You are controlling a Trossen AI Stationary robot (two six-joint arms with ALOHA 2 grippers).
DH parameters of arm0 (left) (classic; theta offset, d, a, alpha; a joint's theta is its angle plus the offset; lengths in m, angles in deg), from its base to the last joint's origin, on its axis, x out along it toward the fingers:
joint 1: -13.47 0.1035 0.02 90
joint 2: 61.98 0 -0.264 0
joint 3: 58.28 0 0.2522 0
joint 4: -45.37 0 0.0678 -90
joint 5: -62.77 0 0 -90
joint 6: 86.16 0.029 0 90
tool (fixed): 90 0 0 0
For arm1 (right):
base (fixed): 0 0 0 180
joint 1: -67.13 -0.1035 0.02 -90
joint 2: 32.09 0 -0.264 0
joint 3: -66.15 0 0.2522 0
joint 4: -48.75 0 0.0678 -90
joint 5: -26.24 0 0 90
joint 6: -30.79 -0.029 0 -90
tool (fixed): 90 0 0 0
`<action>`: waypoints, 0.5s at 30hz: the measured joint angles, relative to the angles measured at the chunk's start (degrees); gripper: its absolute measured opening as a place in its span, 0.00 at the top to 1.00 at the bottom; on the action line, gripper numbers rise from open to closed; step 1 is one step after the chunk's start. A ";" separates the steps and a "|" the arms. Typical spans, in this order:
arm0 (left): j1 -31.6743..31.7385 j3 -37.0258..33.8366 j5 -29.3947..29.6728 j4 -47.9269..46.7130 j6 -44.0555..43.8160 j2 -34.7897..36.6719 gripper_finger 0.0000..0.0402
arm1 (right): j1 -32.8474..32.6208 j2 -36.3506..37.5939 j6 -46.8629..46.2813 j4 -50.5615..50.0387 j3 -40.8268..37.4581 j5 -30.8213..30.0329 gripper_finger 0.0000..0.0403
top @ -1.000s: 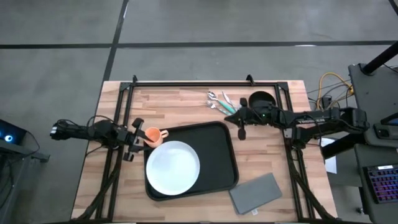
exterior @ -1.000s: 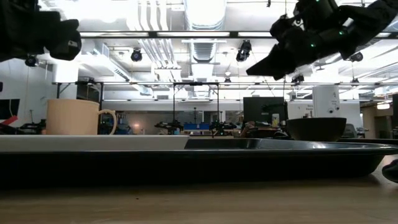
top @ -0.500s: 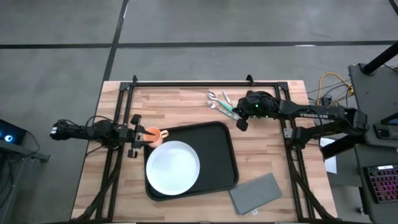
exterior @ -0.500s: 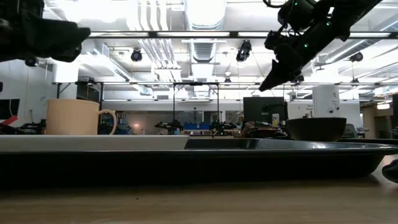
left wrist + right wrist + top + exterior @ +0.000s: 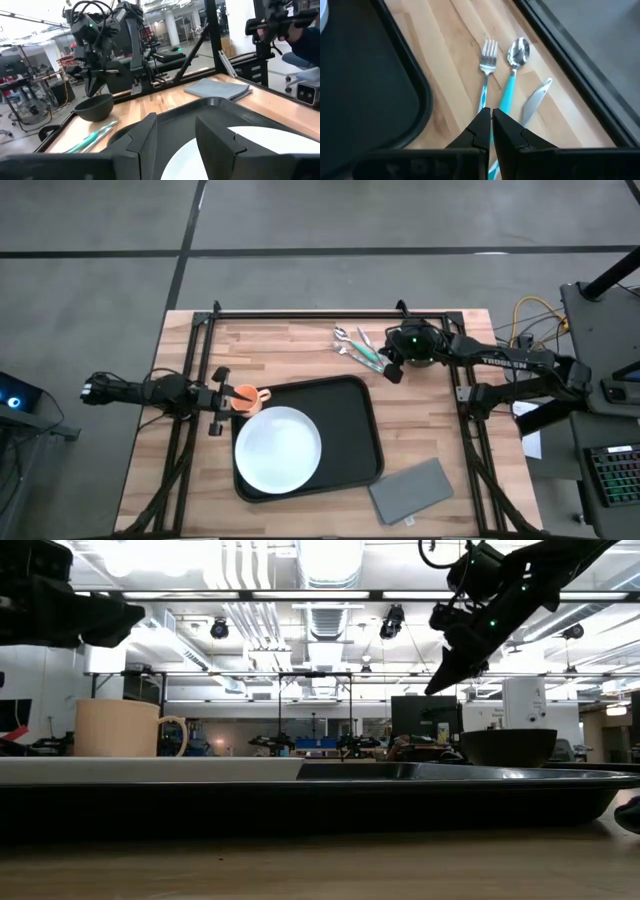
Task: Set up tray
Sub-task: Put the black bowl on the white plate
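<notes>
On the wooden bench [image 5: 300, 350] we see the black tray [image 5: 355, 420] lying near the middle, its long side running left to right. A white plate [image 5: 278, 448] sits inside it, filling the half nearer the left arm, while the other half of the tray is bare. An orange mug [image 5: 245, 397] stands in the tray's rear left corner, inside the rim; in the low view it shows as a tan mug with its handle turned to the right.

Our left hand [image 5: 215, 401] hovers right next to that mug, its 2 fingers [image 5: 215, 140] apart with nothing between them. From the left wrist view we look across the plate and the tray to a dark bowl [image 5: 94, 107] at the far side.

Our right hand [image 5: 392, 370] hangs above the bench behind the tray's rear right corner, well clear of the surface in the low view. Its 2 fingers [image 5: 480, 127] are pressed together and carry nothing. Directly beneath them, in the right wrist view, lie 3 pieces of cutlery with teal handles: a fork [image 5: 487, 62], a spoon [image 5: 516, 60] and a knife [image 5: 535, 100], side by side on the wood just beyond the tray's rim.

A flat grey napkin [image 5: 411, 488] rests on the bench off the tray's front right corner, apart from it and turned at a slant.
</notes>
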 joint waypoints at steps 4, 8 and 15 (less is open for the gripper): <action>0.00 0.00 -0.08 -0.04 -0.08 -0.90 0.71 | 1.71 0.00 1.10 -2.22 -0.02 0.04 0.98; 0.00 0.00 -0.11 -0.09 -0.13 -1.87 0.71 | 3.23 0.00 1.68 -4.82 -0.02 0.03 0.98; 0.00 0.00 -0.11 -0.15 -0.15 -3.95 0.71 | 4.60 0.02 1.08 -11.53 1.46 -0.44 0.98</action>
